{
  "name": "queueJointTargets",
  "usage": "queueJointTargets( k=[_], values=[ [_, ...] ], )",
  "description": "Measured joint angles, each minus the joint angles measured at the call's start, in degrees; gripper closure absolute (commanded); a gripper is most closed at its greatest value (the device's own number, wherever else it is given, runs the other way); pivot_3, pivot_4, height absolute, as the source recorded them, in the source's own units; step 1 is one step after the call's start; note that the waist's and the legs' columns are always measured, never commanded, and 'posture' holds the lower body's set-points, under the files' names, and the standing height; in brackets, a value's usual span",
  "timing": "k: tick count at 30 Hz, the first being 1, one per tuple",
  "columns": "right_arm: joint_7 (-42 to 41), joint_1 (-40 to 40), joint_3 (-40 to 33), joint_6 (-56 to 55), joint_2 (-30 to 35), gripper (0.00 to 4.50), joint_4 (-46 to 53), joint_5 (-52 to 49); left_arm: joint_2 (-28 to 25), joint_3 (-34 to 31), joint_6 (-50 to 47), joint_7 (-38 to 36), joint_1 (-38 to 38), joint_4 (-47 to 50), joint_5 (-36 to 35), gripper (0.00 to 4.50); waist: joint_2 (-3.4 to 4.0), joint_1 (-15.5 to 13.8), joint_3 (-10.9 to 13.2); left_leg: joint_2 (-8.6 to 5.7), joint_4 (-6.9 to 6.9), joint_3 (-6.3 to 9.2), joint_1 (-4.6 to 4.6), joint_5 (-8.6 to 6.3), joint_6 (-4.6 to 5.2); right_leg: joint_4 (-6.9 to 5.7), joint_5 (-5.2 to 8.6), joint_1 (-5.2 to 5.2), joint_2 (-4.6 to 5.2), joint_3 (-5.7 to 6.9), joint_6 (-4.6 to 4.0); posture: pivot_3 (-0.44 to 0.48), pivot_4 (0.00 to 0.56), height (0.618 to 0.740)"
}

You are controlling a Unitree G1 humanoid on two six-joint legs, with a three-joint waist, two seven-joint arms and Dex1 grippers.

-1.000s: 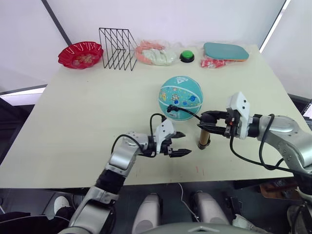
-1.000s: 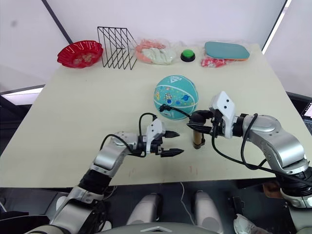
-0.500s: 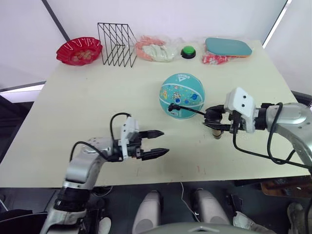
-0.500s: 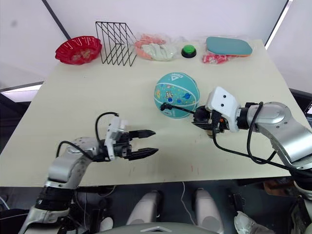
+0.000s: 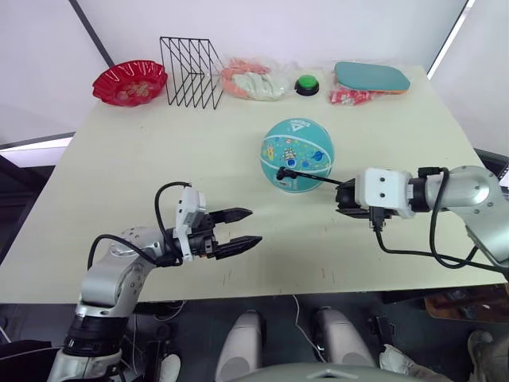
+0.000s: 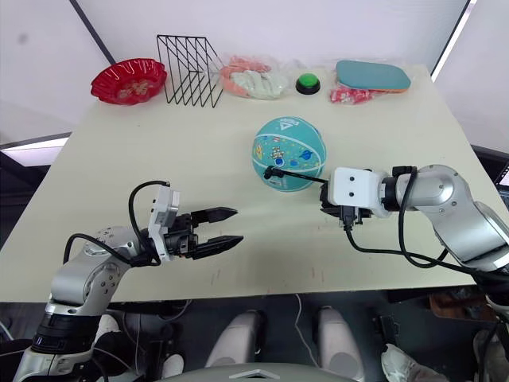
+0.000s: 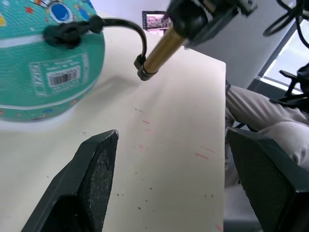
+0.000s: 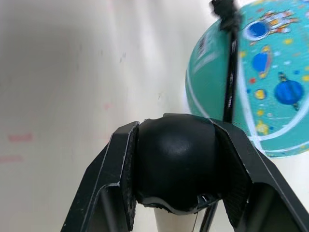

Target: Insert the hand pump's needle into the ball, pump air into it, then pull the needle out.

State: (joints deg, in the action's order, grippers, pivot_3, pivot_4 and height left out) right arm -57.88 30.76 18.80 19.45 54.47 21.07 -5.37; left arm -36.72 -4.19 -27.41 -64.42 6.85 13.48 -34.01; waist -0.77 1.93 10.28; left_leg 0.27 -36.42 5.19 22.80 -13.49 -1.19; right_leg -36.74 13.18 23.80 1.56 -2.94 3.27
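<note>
Two pincers over cream table (image 5: 119, 159), left pincer (image 5: 242, 227) wide open, empty, right pincer (image 8: 176, 159) clamping hand pump (image 7: 164, 48)

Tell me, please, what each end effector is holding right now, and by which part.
The right end effector grips the hand pump by its black handle end. The left end effector is open and holds nothing.

Both arms are clad in rounded silver-grey shells with black joints; black cables are looped loosely along each forearm; a white boxy housing is mounted at each wrist; the left gripper (image 5: 240, 226) and the right gripper (image 8: 176, 159) are each fitted with two black, tapered fingers (image 7: 94, 174) with finely textured pads.
</note>
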Motion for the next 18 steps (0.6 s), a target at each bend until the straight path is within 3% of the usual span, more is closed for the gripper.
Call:
queueJointTargets(
  k=[11, 18],
  values=[
    [0.7, -1.4, 4.3, -19.6, -3.3, 2.86, -12.3, 14.4, 0.1, 0.1, -1.0, 3.2, 1.5, 1.8, -1.1, 0.7, -0.01, 0.0, 0.0, -0.02, -0.08, -0.03, -0.03, 0.0, -0.01, -0.1, -0.02, 0.0, 0.01, -0.06, -0.01, 0.0, 0.15, 0.74],
    [1.4, -0.4, 6.3, -18.8, -9.4, 2.86, -16.6, 20.5, 0.1, 0.2, -1.1, 3.7, 1.6, 2.1, -1.3, 0.7, -0.05, -0.1, 0.0, -0.03, -0.44, -0.02, -0.1, 0.01, 0.0, -0.18, -0.18, -0.17, -0.02, -0.06, -0.03, 0.0, 0.15, 0.74]
  ],
)
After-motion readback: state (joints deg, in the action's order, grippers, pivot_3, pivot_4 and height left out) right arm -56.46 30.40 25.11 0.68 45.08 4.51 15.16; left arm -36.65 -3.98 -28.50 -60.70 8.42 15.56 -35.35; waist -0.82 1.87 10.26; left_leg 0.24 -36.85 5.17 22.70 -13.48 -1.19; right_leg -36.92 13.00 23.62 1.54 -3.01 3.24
